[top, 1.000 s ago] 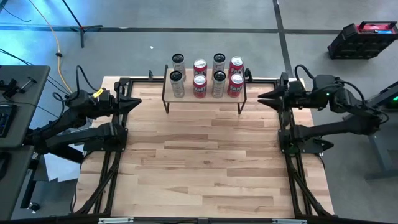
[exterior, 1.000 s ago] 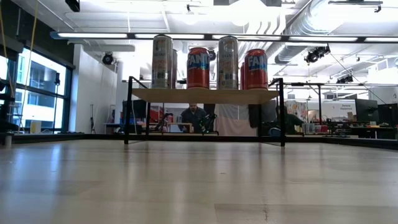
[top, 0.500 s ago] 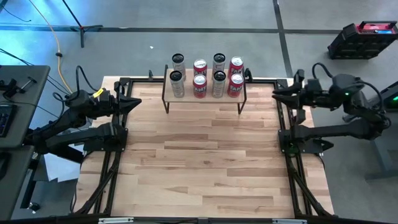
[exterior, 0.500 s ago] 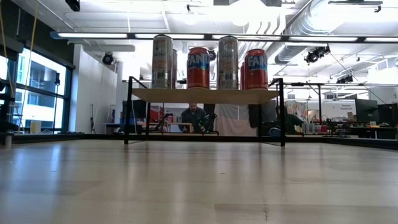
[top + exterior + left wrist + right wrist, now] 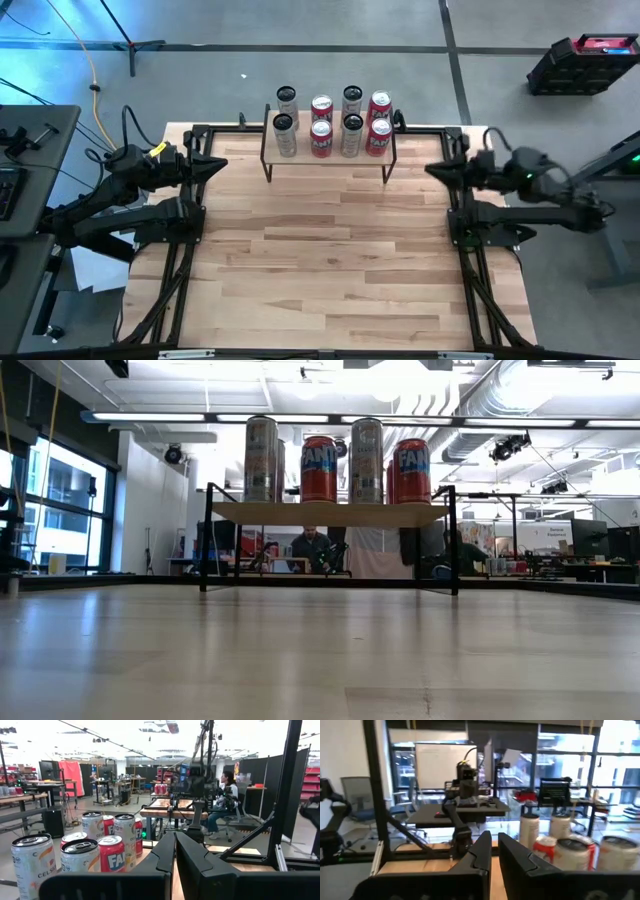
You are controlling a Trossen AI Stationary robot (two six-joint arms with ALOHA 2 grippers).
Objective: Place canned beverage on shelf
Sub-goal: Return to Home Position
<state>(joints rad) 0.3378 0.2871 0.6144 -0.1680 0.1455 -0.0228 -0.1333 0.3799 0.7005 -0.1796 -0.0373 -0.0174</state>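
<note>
Arms sit folded with grippers held high at either side of the wooden tabletop [image 5: 330, 260]. On the left, the left gripper [image 5: 218, 164] hangs above the table's far left corner and points inward toward the shelf [image 5: 330, 158], near it but not touching. Its fingers [image 5: 167, 851] are pressed together and hold nothing. From its wrist view the nearest cans show just beside that closed tip.

In the middle, the shelf stands at the far edge of the table, with its light plank raised on thin black legs. Eight cans stand upright on it in two rows of four. From the left, the front row is a white Celsius can [image 5: 284, 128], a red Fanta can [image 5: 320, 133], another white one [image 5: 352, 128] and another red one [image 5: 379, 132]. The back row repeats that order close behind. I cannot tell whether the two rows touch. In the low view the front four stand evenly spaced along the plank, and a seated person [image 5: 313, 546] shows in the room behind, framed under the shelf.

On the right, the right gripper [image 5: 432, 168] hangs over the table's far right side at about the same height as its partner. It also points inward and is well clear of the shelf. Its fingers [image 5: 482, 851] are drawn together, with only a thin slit between them, and they carry nothing.

Farther right, a black and red case [image 5: 583, 60] sits on the grey floor.
</note>
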